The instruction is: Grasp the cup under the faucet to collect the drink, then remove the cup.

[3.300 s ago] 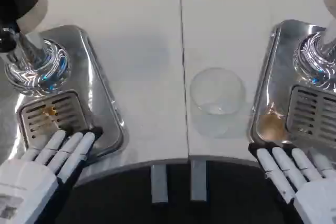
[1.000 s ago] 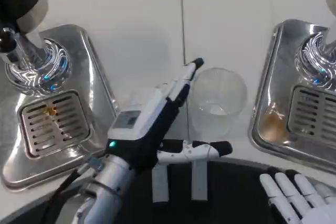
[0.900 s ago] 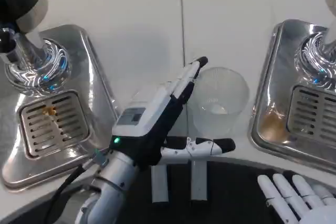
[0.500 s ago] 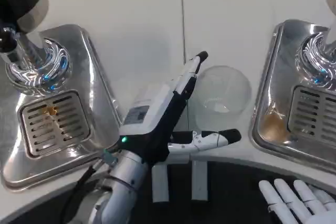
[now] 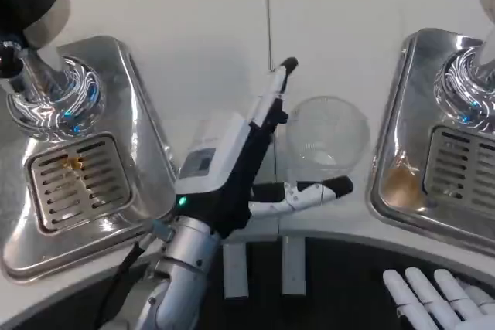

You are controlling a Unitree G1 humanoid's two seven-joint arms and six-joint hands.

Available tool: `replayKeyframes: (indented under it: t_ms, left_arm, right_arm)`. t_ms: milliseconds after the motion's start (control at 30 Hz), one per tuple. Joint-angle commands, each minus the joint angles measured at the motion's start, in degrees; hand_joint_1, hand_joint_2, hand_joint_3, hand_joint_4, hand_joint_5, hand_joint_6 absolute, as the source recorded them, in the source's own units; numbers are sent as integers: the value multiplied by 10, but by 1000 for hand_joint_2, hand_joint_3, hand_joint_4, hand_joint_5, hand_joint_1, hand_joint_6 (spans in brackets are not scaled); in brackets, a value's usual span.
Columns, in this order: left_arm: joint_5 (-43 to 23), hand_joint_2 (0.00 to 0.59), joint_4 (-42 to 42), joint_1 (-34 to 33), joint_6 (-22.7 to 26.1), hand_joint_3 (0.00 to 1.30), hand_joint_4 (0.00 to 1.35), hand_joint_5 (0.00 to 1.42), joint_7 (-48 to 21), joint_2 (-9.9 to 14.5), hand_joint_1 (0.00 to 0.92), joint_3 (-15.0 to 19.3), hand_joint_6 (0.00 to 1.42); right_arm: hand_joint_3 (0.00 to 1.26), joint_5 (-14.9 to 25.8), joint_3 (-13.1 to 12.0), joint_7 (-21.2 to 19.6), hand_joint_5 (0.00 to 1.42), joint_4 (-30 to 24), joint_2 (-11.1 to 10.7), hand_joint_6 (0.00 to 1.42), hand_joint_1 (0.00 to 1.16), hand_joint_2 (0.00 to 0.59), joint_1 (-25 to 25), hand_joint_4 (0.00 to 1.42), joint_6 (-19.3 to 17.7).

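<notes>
A clear empty cup stands on the white table between two steel drip trays, under neither faucet. My left hand reaches in from below on its left. The fingers stretch straight along the cup's left wall, and the thumb lies across the table just in front of the cup. The hand is spread and has not closed around the cup; whether it touches the glass I cannot tell. My right hand lies at the bottom right edge, fingers straight and apart, holding nothing.
The left faucet stands on its steel tray above a slotted grate. At the right edge the right faucet has its own tray with a brown puddle. Bare white table lies behind the cup.
My left hand came up from the left tray's corner to the cup, then slid forward along its left side, the thumb nearing its front. My right hand dropped lower.
</notes>
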Motion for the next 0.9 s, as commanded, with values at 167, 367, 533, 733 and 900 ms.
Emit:
replayKeyframes:
  t_ms: [167,367,533,733,900]
  left_arm:
    - [0,50,17,0,-20,0,0,333,1,7,410,-14,515]
    - [-17,53,27,-7,-17,0,0,364,-1,-6,418,-8,578]
    - [-17,54,28,-6,-21,0,0,394,-2,-15,418,-14,640]
    - [-17,54,36,-7,-17,0,19,462,2,-26,418,-18,754]
    - [-13,54,51,-19,-8,37,92,577,11,-40,432,-20,947]
  right_arm:
    - [0,2,4,4,0,-7,31,93,342,361,9,0,3]
    - [0,5,2,4,0,-7,32,94,345,360,10,0,4]
    - [0,6,0,6,0,-7,31,95,346,360,6,0,9]
    - [0,4,3,11,0,-7,39,109,349,360,-1,0,12]
    - [0,4,6,15,0,-7,43,111,349,361,-2,0,14]
